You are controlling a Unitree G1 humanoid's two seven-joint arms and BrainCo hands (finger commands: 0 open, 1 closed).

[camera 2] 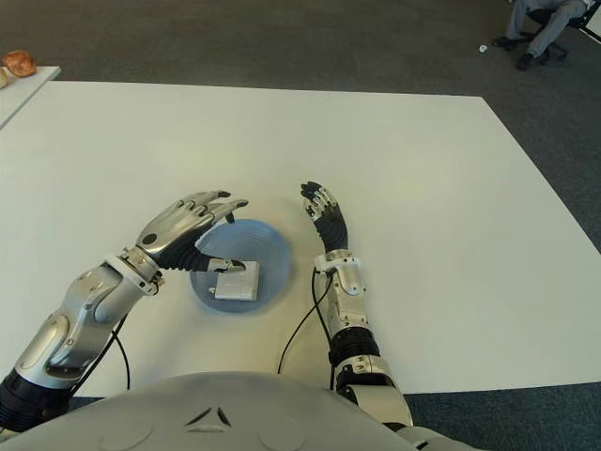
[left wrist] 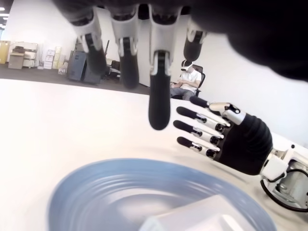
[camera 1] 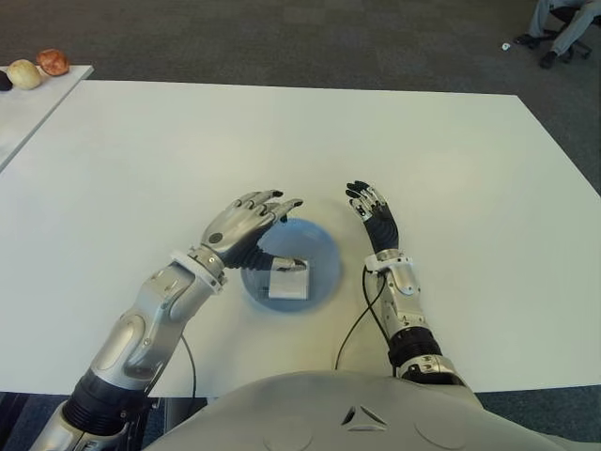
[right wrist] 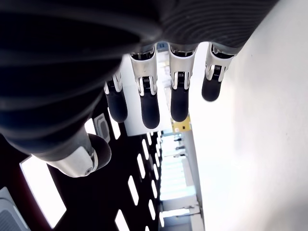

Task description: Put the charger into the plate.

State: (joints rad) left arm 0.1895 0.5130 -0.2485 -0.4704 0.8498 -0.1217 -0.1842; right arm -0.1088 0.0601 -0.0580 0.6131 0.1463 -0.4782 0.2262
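Observation:
A white charger [camera 1: 288, 279] lies inside the blue plate [camera 1: 321, 246] near the table's front edge. My left hand [camera 1: 246, 220] hovers over the plate's left rim, fingers spread and holding nothing; its wrist view shows the extended fingers [left wrist: 159, 103] above the plate [left wrist: 96, 187] and a corner of the charger [left wrist: 192, 219]. Just right of the plate, my right hand [camera 1: 373, 211] shows flat with straight fingers [right wrist: 150, 103], holding nothing.
The white table [camera 1: 451, 169] stretches wide around the plate. A second table at far left carries a pale round item [camera 1: 24, 74] and an orange one [camera 1: 53, 62]. A seated person [camera 1: 563, 23] is at the far right on the carpet.

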